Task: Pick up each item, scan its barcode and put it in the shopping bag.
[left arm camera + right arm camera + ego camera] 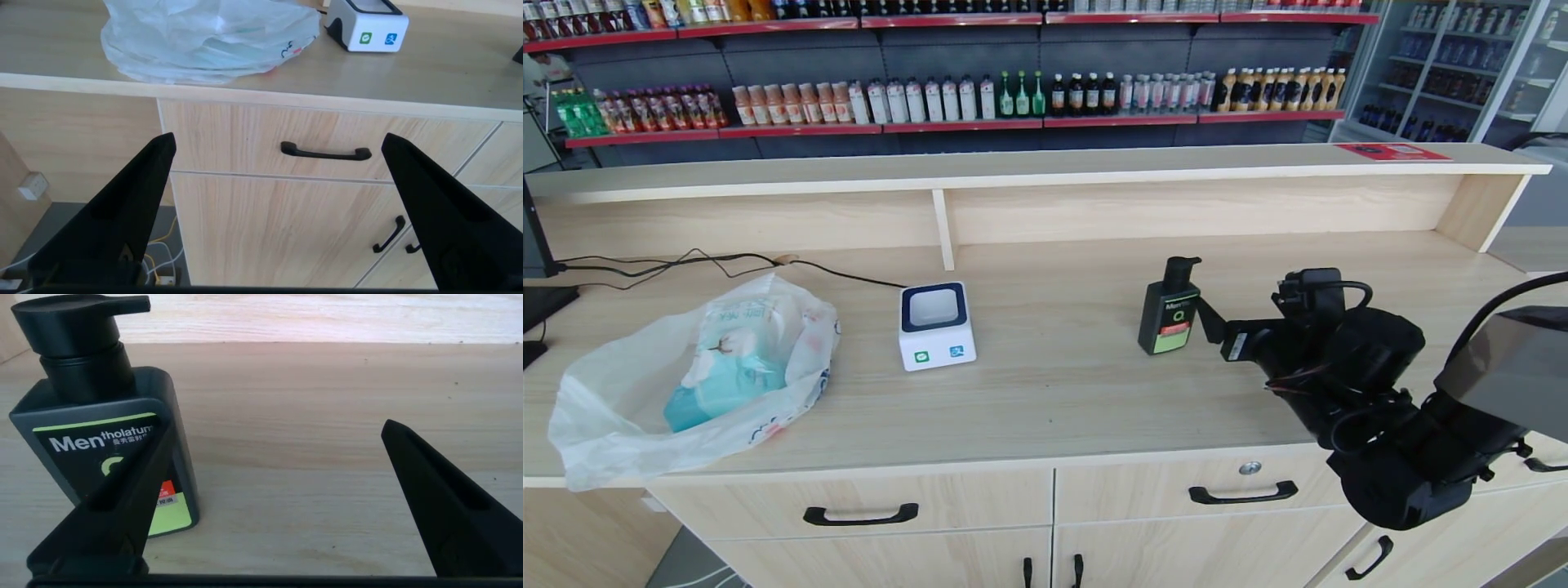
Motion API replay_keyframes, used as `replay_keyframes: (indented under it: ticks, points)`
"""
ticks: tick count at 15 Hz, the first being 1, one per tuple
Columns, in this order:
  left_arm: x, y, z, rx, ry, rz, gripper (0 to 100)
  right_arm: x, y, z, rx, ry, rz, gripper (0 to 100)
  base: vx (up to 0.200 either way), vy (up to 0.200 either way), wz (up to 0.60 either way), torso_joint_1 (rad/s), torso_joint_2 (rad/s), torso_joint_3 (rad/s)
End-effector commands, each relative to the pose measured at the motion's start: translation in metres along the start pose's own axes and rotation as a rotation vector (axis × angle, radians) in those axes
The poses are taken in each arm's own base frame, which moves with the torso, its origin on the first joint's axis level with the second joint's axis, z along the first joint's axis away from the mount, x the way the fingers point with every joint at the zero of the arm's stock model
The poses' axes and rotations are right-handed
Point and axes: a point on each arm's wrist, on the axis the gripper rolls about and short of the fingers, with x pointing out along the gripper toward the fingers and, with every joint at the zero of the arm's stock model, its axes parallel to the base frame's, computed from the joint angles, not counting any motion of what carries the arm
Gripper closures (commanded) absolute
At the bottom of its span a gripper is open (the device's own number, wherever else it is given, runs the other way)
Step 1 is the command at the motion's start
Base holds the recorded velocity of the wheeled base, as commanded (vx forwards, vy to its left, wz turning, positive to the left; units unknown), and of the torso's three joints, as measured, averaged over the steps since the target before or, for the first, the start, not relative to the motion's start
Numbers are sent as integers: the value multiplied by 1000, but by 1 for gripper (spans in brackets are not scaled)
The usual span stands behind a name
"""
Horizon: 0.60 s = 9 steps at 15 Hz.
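A dark pump bottle (pixel 1170 309) with a green label stands upright on the wooden counter (pixel 1054 384). My right gripper (pixel 1213 322) is just to its right, open and low over the counter. In the right wrist view the bottle (pixel 106 433) stands off to one side of the right gripper (pixel 274 429), partly behind one finger (pixel 106 514), with bare counter in the gap. A white scanner cube (pixel 937 325) sits mid-counter. The translucent shopping bag (pixel 686 376) lies at the left with a teal-and-white pack inside. My left gripper (pixel 278 140) hangs open in front of the drawers, below the bag (pixel 204 41) and scanner (pixel 368 24).
A black cable (pixel 686 265) runs along the counter's back left to the scanner. A raised ledge (pixel 1029 167) with a divider walls the back of the counter. Drawers with black handles (pixel 860 516) lie below the front edge. Shelves of bottles (pixel 964 98) stand behind.
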Motion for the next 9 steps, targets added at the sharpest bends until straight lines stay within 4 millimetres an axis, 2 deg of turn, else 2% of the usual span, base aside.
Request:
replay_keyframes:
  ticks: [1, 9]
  points:
    - [0, 0, 0, -1, 0, 0, 0, 1, 1, 1, 1, -6, 3, 0, 0, 0, 0, 0, 0, 0]
    - [0, 0, 0, -1, 0, 1, 0, 6, 5, -8, -3, 5, 11, 0, 0, 0, 0, 0, 0, 0]
